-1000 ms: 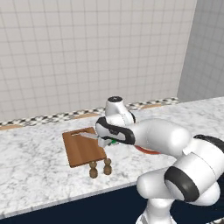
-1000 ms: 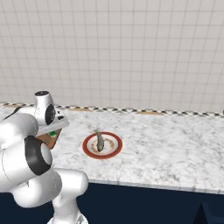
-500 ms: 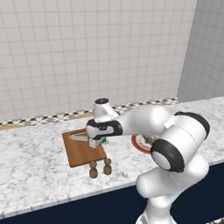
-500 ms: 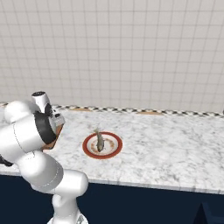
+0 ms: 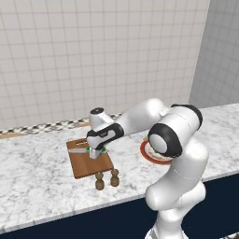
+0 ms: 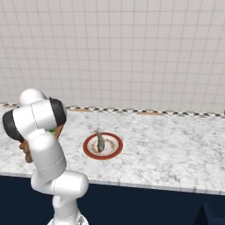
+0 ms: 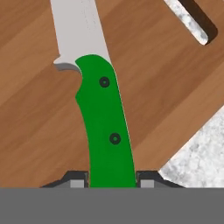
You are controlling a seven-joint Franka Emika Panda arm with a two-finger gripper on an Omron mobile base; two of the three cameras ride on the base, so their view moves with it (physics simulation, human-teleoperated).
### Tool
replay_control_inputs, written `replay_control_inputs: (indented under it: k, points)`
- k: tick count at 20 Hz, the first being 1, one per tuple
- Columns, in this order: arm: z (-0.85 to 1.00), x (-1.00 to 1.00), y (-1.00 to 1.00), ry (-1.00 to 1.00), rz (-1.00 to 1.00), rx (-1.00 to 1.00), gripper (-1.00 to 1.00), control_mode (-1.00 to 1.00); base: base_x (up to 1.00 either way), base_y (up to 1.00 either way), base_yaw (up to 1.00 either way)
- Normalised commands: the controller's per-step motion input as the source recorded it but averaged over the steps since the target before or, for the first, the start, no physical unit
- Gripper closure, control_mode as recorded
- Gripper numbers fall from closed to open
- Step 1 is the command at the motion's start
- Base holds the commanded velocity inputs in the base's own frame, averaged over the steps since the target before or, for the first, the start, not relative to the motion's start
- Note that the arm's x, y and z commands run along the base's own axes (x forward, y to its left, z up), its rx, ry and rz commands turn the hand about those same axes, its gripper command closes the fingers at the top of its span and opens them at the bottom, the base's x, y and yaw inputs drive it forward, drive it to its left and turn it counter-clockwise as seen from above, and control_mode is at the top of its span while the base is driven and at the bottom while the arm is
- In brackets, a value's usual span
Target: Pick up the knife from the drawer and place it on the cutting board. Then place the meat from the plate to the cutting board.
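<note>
End effector pinches the knife by its handle; blade extends straight ahead over the cutting board directly beneath.

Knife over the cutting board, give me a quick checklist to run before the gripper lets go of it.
1. Knife between the fingertips: ok, green handle sits between both.
2. Knife above the cutting board: ok, wood lies behind blade and handle.
3. Knife resting on the wood: cannot tell, no view settles contact.
4. Gripper over the board, not the two shakers: ok, they stand at the board's near edge.
5. Meat waiting on the plate: ok.
</note>
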Motion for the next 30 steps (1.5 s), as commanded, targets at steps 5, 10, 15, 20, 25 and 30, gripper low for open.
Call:
replay_control_inputs:
  k: [5, 10, 15, 20, 25, 30]
  points:
    - [-0.17, 0.23, 0.0, 0.0, 0.06, -0.02, -1.0, -1.0, 0.0, 0.0, 0.0]
    - [0.09, -0.18, 0.0, 0.0, 0.06, 0.0, -1.0, -1.0, 0.0, 0.0, 0.0]
    - [0.52, -0.41, -0.56, -0.04, 0.0, 0.0, -1.0, -1.0, 0.0, 0.0, 0.0]
    - [0.29, -0.43, -1.0, -0.03, -0.06, 0.03, -1.0, -1.0, 0.0, 0.0, 0.0]
    - [0.0, -0.61, -1.0, -0.05, -0.2, 0.0, -1.0, -1.0, 0.0, 0.0, 0.0]
    - [0.03, -0.1, -1.0, -0.08, -0.35, 0.01, -1.0, -1.0, 0.0, 0.0, 0.0]
